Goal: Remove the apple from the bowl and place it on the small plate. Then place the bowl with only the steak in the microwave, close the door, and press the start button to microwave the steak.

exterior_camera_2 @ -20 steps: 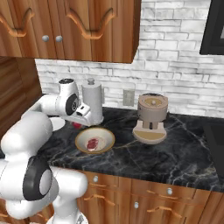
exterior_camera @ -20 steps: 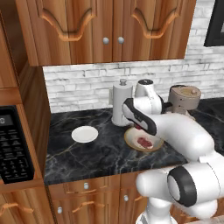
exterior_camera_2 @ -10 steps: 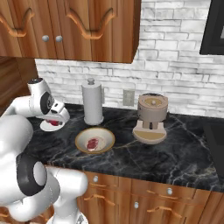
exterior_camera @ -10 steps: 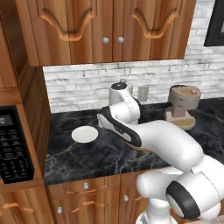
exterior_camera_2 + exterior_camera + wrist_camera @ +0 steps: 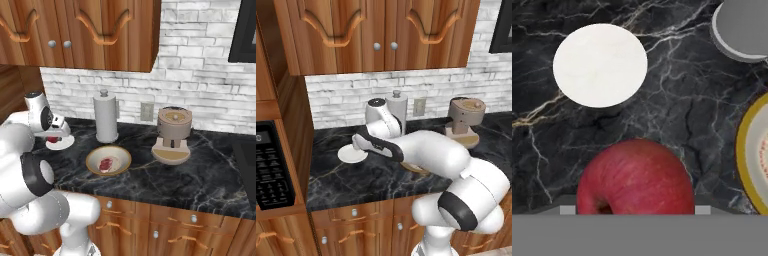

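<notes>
The arm is swinging left away from the bowl (image 5: pixel 108 160), which now is keeping only the steak (image 5: pixel 105 163), and the gripper (image 5: pixel 54 139), closed around the apple (image 5: pixel 635 177), is arriving near the small plate (image 5: pixel 600 65).

Black marble counter (image 5: pixel 210 180) bears plate (image 5: pixel 600 65), bowl (image 5: pixel 108 160), paper-towel holder (image 5: pixel 106 120).

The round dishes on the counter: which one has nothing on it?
The small white plate is bare and flat. The yellow-rimmed bowl holds the steak; the apple is in the gripper.
</notes>
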You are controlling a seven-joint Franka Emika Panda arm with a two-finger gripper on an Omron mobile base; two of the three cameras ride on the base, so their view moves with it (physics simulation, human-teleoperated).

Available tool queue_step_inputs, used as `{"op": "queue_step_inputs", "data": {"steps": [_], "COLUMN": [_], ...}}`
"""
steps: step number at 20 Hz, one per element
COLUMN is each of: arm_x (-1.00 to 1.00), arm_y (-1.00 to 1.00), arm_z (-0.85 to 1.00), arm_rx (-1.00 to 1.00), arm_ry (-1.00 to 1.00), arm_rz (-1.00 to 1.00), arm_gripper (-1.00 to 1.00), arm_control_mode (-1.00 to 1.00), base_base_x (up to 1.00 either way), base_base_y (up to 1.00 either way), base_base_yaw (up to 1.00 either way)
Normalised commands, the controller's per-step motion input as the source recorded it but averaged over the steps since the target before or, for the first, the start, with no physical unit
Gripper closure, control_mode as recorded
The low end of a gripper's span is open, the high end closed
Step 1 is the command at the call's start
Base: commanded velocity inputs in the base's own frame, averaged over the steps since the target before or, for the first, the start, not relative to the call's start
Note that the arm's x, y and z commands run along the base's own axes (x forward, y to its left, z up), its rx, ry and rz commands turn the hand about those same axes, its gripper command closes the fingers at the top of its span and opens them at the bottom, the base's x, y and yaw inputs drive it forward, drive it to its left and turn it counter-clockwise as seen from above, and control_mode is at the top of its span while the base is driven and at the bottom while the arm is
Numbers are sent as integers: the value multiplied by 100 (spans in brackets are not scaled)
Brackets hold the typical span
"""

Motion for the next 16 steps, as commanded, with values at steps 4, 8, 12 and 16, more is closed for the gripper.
{"op": "queue_step_inputs", "data": {"steps": [4,8,12,16], "arm_x": [46,44,32,23], "arm_y": [41,27,8,0], "arm_z": [-59,-37,-14,-16], "arm_rx": [0,0,0,0], "arm_ry": [6,3,0,0], "arm_rz": [15,11,4,0], "arm_gripper": [100,100,100,100], "arm_control_mode": [-100,-100,-100,-100], "base_base_x": [0,0,0,0], "base_base_y": [0,0,0,0], "base_base_yaw": [0,0,0,0]}}
